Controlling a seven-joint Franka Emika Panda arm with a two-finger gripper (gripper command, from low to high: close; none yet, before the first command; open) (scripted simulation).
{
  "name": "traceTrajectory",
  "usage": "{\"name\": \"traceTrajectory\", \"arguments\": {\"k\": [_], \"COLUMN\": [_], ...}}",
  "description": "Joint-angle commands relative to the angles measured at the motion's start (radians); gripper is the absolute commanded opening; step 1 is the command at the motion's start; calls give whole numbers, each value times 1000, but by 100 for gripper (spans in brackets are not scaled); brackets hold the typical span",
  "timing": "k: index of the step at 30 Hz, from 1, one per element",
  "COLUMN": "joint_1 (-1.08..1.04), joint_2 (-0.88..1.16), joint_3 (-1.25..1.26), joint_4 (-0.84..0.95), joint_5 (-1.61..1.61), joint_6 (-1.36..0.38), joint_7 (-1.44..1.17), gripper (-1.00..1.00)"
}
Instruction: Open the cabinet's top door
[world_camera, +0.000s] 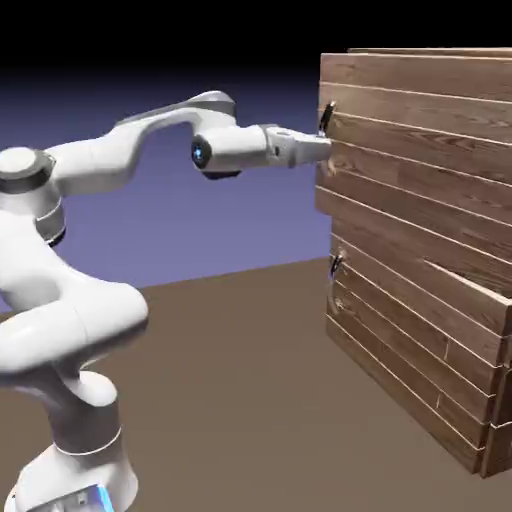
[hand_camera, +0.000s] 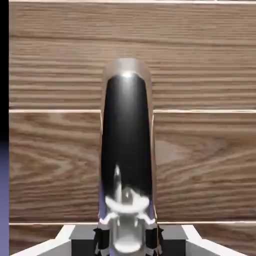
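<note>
Against a blue-violet backdrop (world_camera: 240, 235), look to the exterior view's right for the wooden cabinet (world_camera: 390, 335), and to its upper part for the top door (world_camera: 425, 150). See the dark, curved handle (hand_camera: 126, 135) near one edge of the planks, pinched at one end by the pincer (hand_camera: 127, 239), with a finger tip on either side. Judge the door rigid and fairly heavy for its broad planking, but likely to swing rather than need lifting. Expect hard, glossy metal at the handle, prone to slipping under a sideways pull. Best gripped firmly across the narrow width, nearer mid-bar than the end if reachable, and drawn outward along the door's arc, without twisting the bar or scraping the wood.
</note>
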Motion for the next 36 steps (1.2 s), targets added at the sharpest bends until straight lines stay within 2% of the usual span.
{"name": "traceTrajectory", "arguments": {"k": [1,11,20,28,36], "joint_1": [32,362,616,695,688], "joint_2": [-6,-64,-176,-276,-317], "joint_3": [-20,-263,-580,-870,-1160], "joint_4": [-36,-399,-683,-815,-861], "joint_5": [3,-54,-292,-565,-840], "joint_6": [-25,-287,-521,-696,-862], "joint_7": [-13,-114,-137,-126,-127], "gripper": [-100,-100,-100,-100,-100]}}
